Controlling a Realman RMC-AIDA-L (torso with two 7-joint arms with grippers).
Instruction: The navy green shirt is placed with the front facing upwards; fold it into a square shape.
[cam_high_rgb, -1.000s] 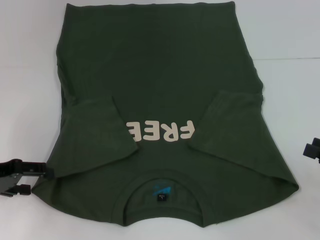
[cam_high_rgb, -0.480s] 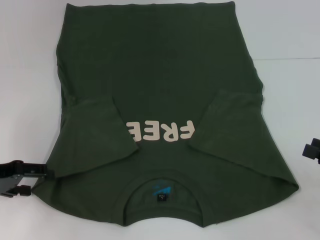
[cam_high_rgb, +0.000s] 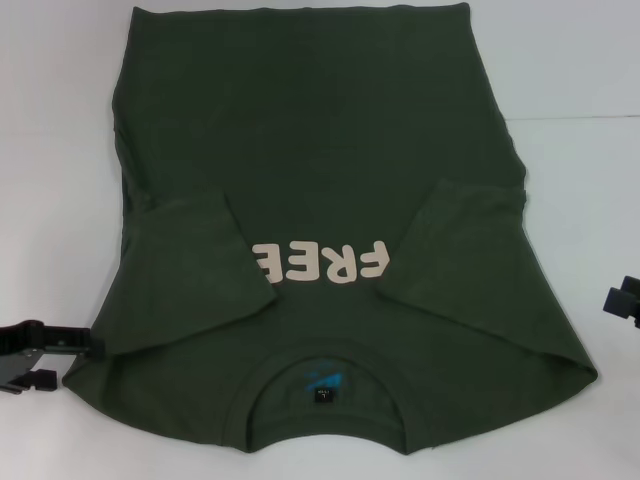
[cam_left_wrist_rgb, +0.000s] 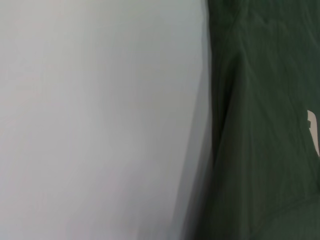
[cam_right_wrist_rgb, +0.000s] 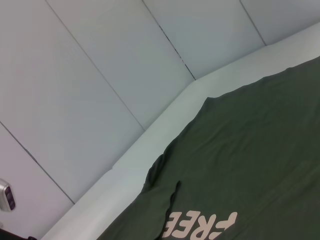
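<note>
the large dark olive-green cotton shirt (cam_high_rgb: 330, 230) lies flat on the white table (cam_high_rgb: 580, 80), both sleeves folded in, as the left gripper (cam_high_rgb: 35, 362), open and empty, stays still at its near-left corner, leaving lengthwise folds ahead; the right gripper (cam_high_rgb: 625, 300) idles at the right edge, its state unclear.

This looks like a lab or test room made for a robot, not a home. The table (cam_high_rgb: 580, 80) is plain and white, and the wall (cam_right_wrist_rgb: 100, 65) behind it is made of plain pale panels with thin lines between them. The only cloth thing is one green shirt (cam_high_rgb: 320, 160) laid flat.
</note>
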